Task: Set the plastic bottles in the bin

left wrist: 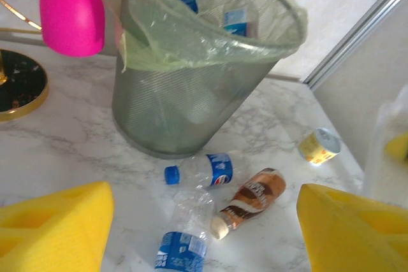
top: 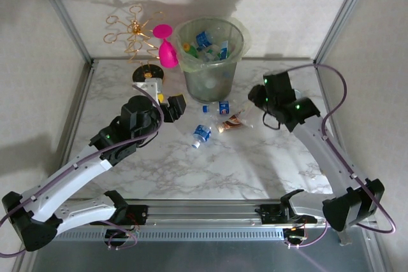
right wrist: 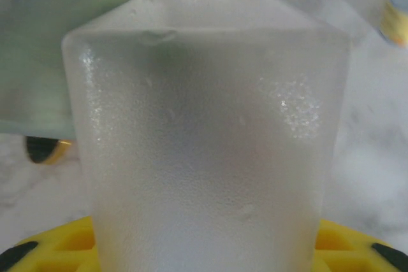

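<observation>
Bin [top: 210, 55]: one, upright at the far middle of the desk [top: 255, 164], with a thin liner folded over its rim. Bottles in the bin [top: 204, 39]: at least three with blue or green showing; the rest is too jumbled to count.

Loose bottles on the desk: three, all lying down just in front of the bin.
- The blue-capped bottle [left wrist: 201, 171] is nearest the bin's base.
- The brown-labelled bottle [left wrist: 252, 197] is just in front of it, toward the right.
- The crushed blue-labelled bottle [left wrist: 185, 240] is farthest from the bin.

A fourth one outside the bin, the clear bottle [right wrist: 204, 125], is frosted and sits upright between my right fingers.

My right end effector [right wrist: 204, 246] is clenched on that clear bottle, right of the bin. My left end effector [left wrist: 205, 192] is released, pads spread wide with nothing between them, left-front of the bin and left of the three loose bottles.

Other items:
- One small can [left wrist: 317, 146], right of the bin.
- One pink goblet [top: 167, 46], beside the bin's left.
- One gold wire stand [top: 134, 33], farther left of the bin.
</observation>
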Robot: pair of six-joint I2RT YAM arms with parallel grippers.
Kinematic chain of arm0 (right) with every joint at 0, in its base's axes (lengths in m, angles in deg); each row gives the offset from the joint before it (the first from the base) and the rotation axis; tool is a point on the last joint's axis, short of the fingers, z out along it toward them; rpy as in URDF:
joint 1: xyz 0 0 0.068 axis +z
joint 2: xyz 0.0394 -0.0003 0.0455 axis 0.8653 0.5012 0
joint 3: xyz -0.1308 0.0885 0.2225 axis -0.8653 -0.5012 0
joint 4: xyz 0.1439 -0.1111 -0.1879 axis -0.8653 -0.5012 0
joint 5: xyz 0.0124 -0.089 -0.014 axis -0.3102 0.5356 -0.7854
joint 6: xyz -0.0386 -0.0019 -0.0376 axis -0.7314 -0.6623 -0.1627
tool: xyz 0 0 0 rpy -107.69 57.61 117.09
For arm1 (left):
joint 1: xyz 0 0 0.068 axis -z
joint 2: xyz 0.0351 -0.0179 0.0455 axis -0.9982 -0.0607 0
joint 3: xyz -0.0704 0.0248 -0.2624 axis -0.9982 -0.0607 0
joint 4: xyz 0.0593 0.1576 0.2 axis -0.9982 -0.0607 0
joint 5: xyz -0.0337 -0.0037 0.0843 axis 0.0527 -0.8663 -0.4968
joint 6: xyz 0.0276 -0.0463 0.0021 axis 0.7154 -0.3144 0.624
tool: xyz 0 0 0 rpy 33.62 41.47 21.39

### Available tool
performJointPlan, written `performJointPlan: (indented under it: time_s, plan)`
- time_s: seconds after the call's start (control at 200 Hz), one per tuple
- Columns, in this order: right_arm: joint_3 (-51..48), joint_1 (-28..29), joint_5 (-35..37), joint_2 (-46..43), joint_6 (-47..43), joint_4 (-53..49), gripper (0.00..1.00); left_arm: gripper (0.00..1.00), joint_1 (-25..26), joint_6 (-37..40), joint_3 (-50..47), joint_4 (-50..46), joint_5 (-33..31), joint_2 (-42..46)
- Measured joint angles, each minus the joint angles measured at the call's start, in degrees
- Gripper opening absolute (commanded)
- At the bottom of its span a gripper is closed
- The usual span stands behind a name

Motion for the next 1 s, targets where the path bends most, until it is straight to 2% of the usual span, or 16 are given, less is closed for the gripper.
performJointPlan:
  time_s: [0.22,0.365,0.516,0.706,0.996]
  plan:
    - [22.3,-0.7,-2.8,14.4,-7.3,5.2,0.41,0.74,0.0,1.3,-2.4,1.6,-3.7,1.2]
    - [38.2,-2.3,-7.8,26.4,-9.5,6.8,0.42,0.74,0.0,1.9,-3.3,1.8,-5.4,1.9]
    - [52.7,-3.7,-13.3,37.8,-10.2,9.1,0.47,0.74,0.0,2.1,-3.4,2.2,-5.6,1.9]
    - [61.5,-4.5,-19.3,48.0,-13.6,13.8,0.46,0.74,0.0,2.1,-3.5,2.5,-5.6,1.9]
    - [58.8,-4.3,-24.2,50.8,-16.1,17.4,0.46,0.74,0.0,2.1,-3.5,2.5,-5.6,1.9]
